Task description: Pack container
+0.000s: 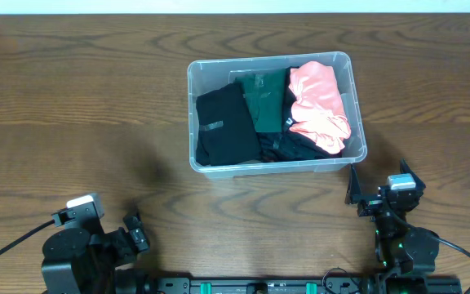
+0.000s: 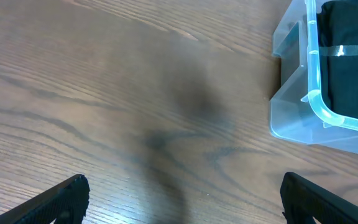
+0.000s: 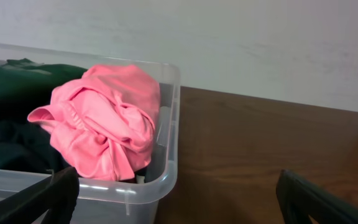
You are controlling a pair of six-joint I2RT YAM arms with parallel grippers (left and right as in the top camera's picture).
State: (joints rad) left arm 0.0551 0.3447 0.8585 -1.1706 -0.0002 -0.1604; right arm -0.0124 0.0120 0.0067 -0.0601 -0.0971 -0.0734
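Observation:
The clear plastic container (image 1: pixel 192 114) stands at the table's middle back. It holds a folded black garment (image 1: pixel 225 124), a dark green garment (image 1: pixel 266 100) and a crumpled pink garment (image 1: pixel 321 106). Its corner shows in the left wrist view (image 2: pixel 291 118), and its rim shows in the right wrist view (image 3: pixel 166 124) with the pink garment (image 3: pixel 104 124). My left gripper (image 2: pixel 182 196) is open and empty over bare wood at the front left (image 1: pixel 133 233). My right gripper (image 3: pixel 176 199) is open and empty, just in front of the container's right corner (image 1: pixel 380 196).
The wooden table (image 1: pixel 72 98) lies all around the container. A pale wall (image 3: pixel 260 43) stands behind the table's far edge. The arm bases sit at the front edge.

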